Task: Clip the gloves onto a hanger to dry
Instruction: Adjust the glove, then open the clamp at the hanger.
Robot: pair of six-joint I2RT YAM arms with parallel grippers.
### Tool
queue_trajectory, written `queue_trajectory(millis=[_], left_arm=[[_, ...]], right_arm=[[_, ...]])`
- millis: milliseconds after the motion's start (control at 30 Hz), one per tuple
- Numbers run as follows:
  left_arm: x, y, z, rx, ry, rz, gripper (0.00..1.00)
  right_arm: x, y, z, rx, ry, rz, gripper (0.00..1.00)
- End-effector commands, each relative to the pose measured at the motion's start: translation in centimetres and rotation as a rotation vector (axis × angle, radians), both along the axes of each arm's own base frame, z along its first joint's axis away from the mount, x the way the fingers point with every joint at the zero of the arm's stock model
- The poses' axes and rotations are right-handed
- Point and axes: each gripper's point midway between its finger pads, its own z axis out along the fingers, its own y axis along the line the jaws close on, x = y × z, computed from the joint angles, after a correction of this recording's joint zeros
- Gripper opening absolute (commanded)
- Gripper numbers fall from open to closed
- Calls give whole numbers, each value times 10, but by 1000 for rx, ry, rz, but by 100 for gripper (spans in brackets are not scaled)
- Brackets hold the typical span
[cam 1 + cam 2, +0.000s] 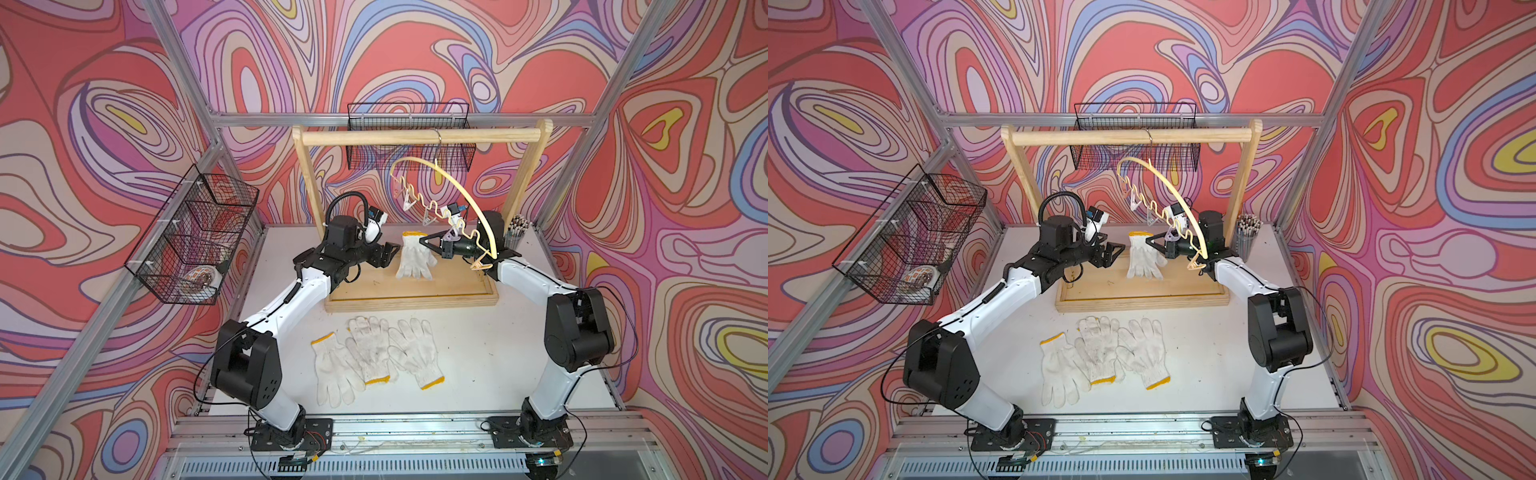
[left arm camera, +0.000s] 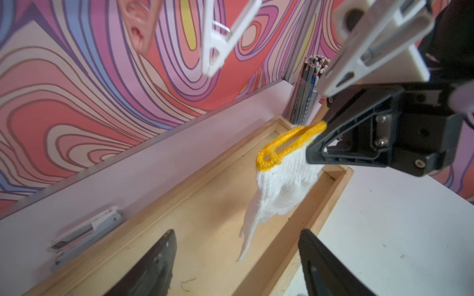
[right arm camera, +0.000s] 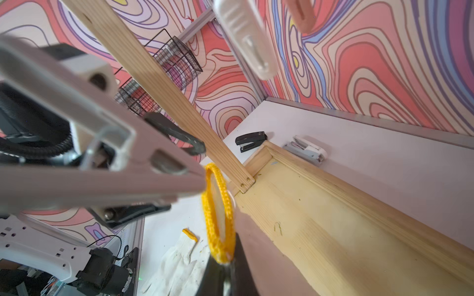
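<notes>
A white glove [image 1: 415, 259] [image 1: 1144, 259] with a yellow cuff [image 3: 220, 220] hangs above the wooden base. My right gripper [image 1: 423, 242] [image 1: 1148, 240] [image 3: 225, 258] is shut on that cuff. My left gripper [image 1: 395, 251] [image 1: 1119, 251] [image 2: 237, 241] stands open just left of the glove [image 2: 282, 179], with nothing between its fingers. The pale yellow hanger [image 1: 465, 187] [image 1: 1167, 183] hangs tilted from the rail, its low end by my right arm. A mauve clip [image 3: 102, 174] [image 1: 451, 237] sits right beside the held cuff. Three more gloves [image 1: 370, 353] [image 1: 1098, 349] lie on the white table in front.
The wooden rail frame [image 1: 419, 135] stands on a wooden base tray [image 1: 411, 291]. Wire baskets hang at the left [image 1: 195, 232] and at the back [image 1: 409, 137]. A pencil cup [image 1: 515, 232] stands at the back right. Two staplers [image 3: 250, 141] [image 3: 306, 150] lie behind the tray.
</notes>
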Motion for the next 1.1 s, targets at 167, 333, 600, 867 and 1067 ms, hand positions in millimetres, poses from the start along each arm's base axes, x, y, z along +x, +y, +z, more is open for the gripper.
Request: queue_trajectory(millis=[167,333,600,867,1067], left_arm=[[61,10,29,20,-165,116,75],[96,9,25,55,-210,149,72],[117,6,37,63,-385,139,75],[128,3,53,0,-483,116,76],[131,-11,54,0,-519,38,77]], right_arm=[[41,-16,2,-54,-45,-39,0],[66,-23,8,-35,-60,-39,0],[92,-23,-1,-30,-49,-47,0],[98,-23,-10,-40,-41,-50,0],[103,-19,-10,-36,-47,-21,0]])
